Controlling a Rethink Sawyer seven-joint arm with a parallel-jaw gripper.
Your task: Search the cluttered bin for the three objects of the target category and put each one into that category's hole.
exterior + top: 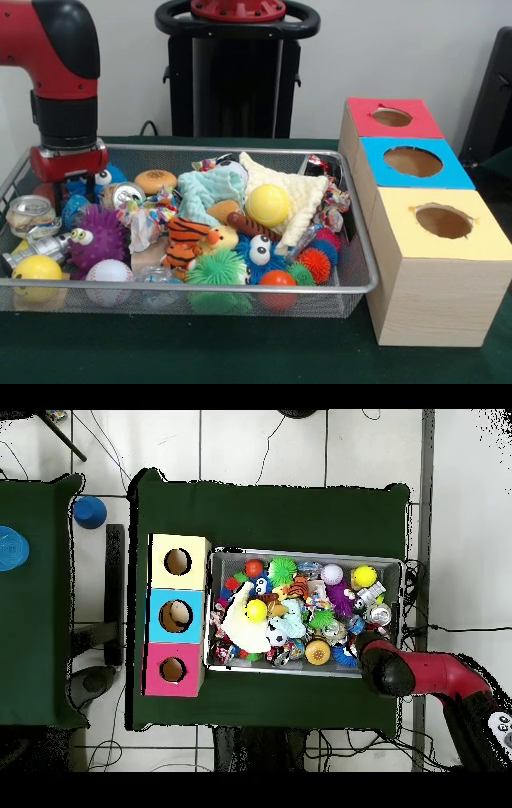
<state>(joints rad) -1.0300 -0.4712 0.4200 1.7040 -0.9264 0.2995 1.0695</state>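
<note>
Front view has my arm (60,88) down at the upper left of the frame, its red wrist plate sitting just over the far-left corner of the bin (240,286). The fingers are in front of a blue googly-eyed toy (108,178) and left of a crushed can (124,193), but I cannot tell how far open they are or whether they have anything.

I don't know the target category from here. The candidates are spread through the heap: a yellow ball (267,205) on a cream cloth (300,196) at centre, a baseball (108,271) and a second yellow ball (36,269) at the lower left, an orange ball (277,279) against the near rim.

The three holes sit at the right of the frame: red box (392,117), blue box (412,162), yellow box (442,222), all well apart from the arm, across the whole bin.

My worries:
- The clutter is tight at that corner. Closing there could pinch the can or a glass jar (30,214) along with the thing I want.
- The wrist is close to the wire wall; a sideways pull may snag the mesh and drag the bin across the desk (192,348).
- A round thing may roll out over the long carry.
- The overhead view seems to show the wrist (383,667) overlapping the rim, though it's poor there.
</note>
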